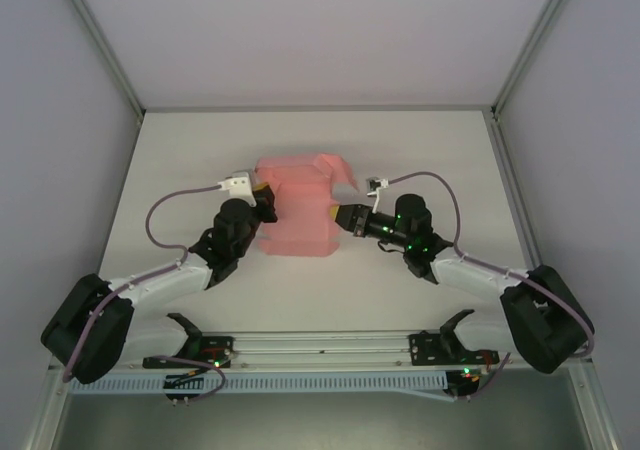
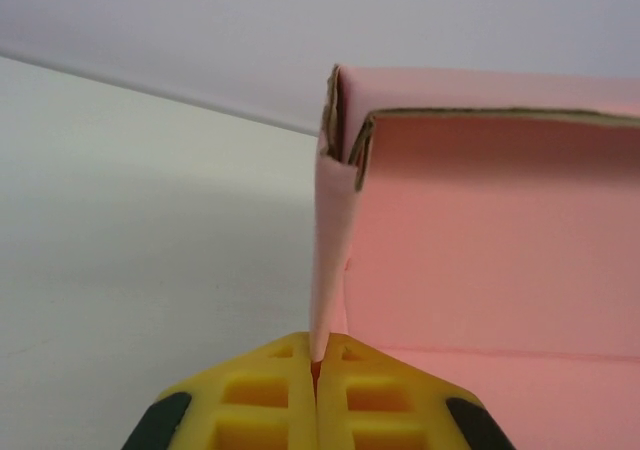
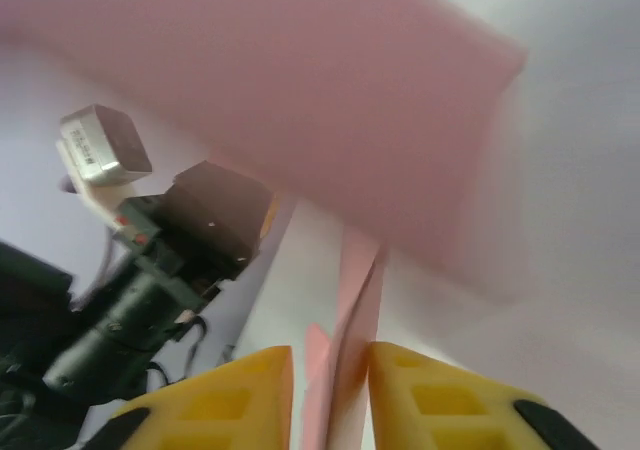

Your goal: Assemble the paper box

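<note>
Pale pink thin-card paper box (image 1: 300, 210), part-folded, is lying mid-desk on the white desk (image 1: 200, 150), between both arms. Left end effector (image 2: 316, 370) is clenching one upright side wall. Right end effector (image 3: 330, 370) is straddling a flap; whether it is gripping cannot be told. Probably handling as light, floppy and easily creased; likely best pinched at edges near folds.

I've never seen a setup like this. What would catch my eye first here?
A pale pink, half-folded paper box sits in the middle of the white table. The left gripper pinches one thin side flap between yellow fingers; opposite, the right gripper has another flap between its slightly parted fingers.
</note>
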You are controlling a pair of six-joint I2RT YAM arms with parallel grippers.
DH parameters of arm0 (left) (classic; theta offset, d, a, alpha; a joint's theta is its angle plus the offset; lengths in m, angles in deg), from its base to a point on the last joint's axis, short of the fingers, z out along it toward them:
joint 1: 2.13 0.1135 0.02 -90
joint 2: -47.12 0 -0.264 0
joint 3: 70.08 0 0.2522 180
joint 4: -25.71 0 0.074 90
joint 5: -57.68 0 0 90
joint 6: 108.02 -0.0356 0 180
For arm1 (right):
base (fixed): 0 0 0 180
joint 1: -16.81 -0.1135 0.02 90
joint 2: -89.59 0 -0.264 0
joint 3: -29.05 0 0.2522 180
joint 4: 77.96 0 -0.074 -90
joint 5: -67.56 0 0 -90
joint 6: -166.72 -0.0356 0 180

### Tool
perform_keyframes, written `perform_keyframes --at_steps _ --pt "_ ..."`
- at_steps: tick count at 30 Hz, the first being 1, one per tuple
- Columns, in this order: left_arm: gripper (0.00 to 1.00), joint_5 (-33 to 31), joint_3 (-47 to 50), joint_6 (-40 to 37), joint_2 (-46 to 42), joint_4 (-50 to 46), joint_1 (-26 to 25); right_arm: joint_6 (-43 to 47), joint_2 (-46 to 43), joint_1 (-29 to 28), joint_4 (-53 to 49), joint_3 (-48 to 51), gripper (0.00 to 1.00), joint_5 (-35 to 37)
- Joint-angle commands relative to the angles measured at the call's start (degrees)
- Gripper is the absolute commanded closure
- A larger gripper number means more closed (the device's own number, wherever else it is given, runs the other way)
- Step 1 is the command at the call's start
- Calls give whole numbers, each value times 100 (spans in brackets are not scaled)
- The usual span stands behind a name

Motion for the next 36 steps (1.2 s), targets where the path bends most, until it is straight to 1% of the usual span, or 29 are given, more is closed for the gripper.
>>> perform_keyframes --at_steps 1,3,4,5,6,7,8,9,11,13,16,19,20,21,23,25,28,31,33,36 --pt "100 -44 -93 -213 -213 -185 35 921 -462 39 -2129 -516 62 880" --pt "100 -76 -71 -299 -301 -296 48 1294 -782 54 -3133 -673 50 1582" --pt "100 -115 -71 -343 -345 -368 52 1424 -992 88 -3506 -703 35 1915" --pt "100 -121 -62 -375 -380 -418 60 1542 -1196 118 -3746 -705 28 2130" --pt "100 -134 -62 -410 -403 -473 70 1619 -1416 145 -3966 -712 23 2354" --pt "100 -141 -62 -424 -436 -518 78 1628 -1659 185 -4172 -695 16 2627" --pt "100 -142 -47 -447 -464 -531 72 1682 -1882 209 -4299 -680 7 2813" --pt "100 -143 -40 -464 -490 -548 81 1805 -2080 248 -4402 -671 0 2960" --pt "100 -50 -27 -498 -540 -578 88 2129 -2421 349 -4526 -692 0 3370" --pt "100 46 -10 -500 -583 -622 92 2336 -2554 534 -4671 -865 0 3649" --pt "100 218 41 -497 -666 -623 97 2733 -2373 927 -4813 -1272 0 3442" --pt "100 319 51 -503 -719 -638 91 2959 -1932 1114 -4719 -1605 0 3123" --pt "100 358 44 -529 -720 -664 96 2911 -1782 1114 -4645 -1660 0 2961" --pt "100 391 43 -534 -737 -684 96 2946 -1626 1116 -4525 -1709 1 2529" --pt "100 429 56 -553 -766 -695 96 3116 -1353 1115 -4180 -1723 6 1550" --pt "100 443 49 -552 -760 -719 95 3175 -1075 1112 -3883 -1766 8 869" --pt "100 522 4 -563 -724 -741 95 3353 -695 1106 -3720 -1946 15 251" --pt "100 578 -9 -561 -677 -728 94 3390 -306 1101 -3720 -2213 20 -217" --pt "100 594 -27 -555 -633 -728 95 3407 -78 1071 -3644 -2317 22 -534" --pt "100 615 -46 -552 -571 -719 90 3421 190 999 -3543 -2440 29 -876"
